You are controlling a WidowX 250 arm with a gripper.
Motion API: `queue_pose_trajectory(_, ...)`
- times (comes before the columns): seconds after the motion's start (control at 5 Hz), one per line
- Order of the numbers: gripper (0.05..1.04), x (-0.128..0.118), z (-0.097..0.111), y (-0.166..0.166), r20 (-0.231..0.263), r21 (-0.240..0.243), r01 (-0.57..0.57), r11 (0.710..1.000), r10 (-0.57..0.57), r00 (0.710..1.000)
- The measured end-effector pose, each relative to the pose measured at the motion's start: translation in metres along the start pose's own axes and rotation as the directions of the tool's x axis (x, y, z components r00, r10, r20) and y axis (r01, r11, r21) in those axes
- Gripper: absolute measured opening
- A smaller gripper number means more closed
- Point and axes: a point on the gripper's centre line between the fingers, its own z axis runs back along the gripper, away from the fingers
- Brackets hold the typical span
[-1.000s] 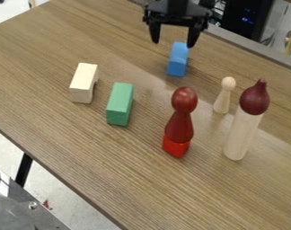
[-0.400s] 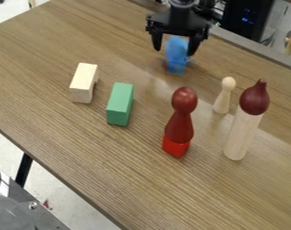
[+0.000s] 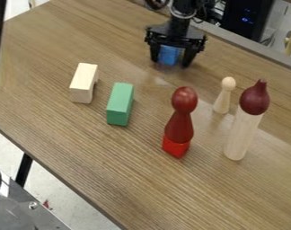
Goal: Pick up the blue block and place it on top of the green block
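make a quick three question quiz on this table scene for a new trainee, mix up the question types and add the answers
1. Which block shows between the fingers of the gripper?
a) the green block
b) the blue block
c) the cream block

2. True or false: the small wooden peg lies on its side.

3. Fill in the missing words: the tall pale cylinder has a pointed ____ top.

Key: 1. b; 2. false; 3. dark red
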Motion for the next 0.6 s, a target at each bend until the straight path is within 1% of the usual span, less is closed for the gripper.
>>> queue_pose_trajectory(0.2,0.998,0.0006,0.0009,0.0006,-0.008,0.0,-0.012,1.0,0.012,1.0)
queue_pose_trajectory(0.4,0.969,0.0043,0.0006,0.0022,-0.016,0.005,-0.009,1.0,0.009,1.0)
queue_pose_trajectory(0.6,0.701,0.0088,-0.0001,0.0042,-0.045,-0.006,-0.032,0.999,0.032,0.998)
